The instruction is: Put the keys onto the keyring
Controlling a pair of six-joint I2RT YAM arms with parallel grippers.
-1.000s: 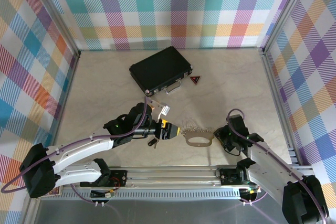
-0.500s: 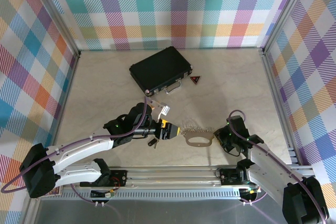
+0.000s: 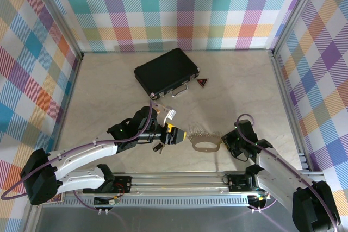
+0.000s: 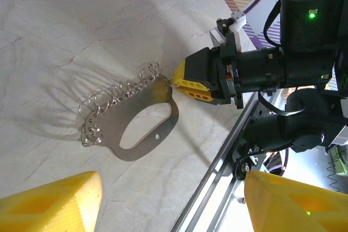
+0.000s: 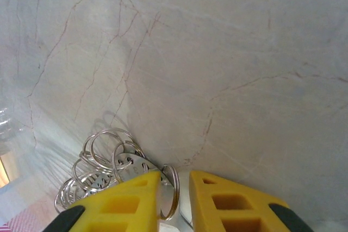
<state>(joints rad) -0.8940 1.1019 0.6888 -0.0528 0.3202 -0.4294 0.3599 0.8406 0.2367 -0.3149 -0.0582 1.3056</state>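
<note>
The keyring (image 4: 142,124) is a flat silvery oval plate lying on the marble tabletop, with a fan of thin wire rings (image 4: 106,103) along one side. It lies between the two grippers (image 3: 206,144). My right gripper (image 5: 175,175) straddles the plate's right end, jaws nearly together. One wire ring (image 5: 173,195) rests against its left finger, and a slim gap shows at the other. My left gripper (image 4: 169,182) hovers open just left of the keyring (image 3: 175,134), holding nothing. A small dark-headed key (image 3: 159,148) lies under the left wrist.
A black case (image 3: 167,71) with a silver handle lies at the back centre, and a red-and-black triangle (image 3: 202,82) sits beside it. A small white tag (image 3: 170,113) is fixed to the left wrist. The metal rail (image 3: 179,179) runs along the near table edge.
My right gripper's jaws have narrowed around the keyring's end. The left arm and the keyring have hardly moved.
</note>
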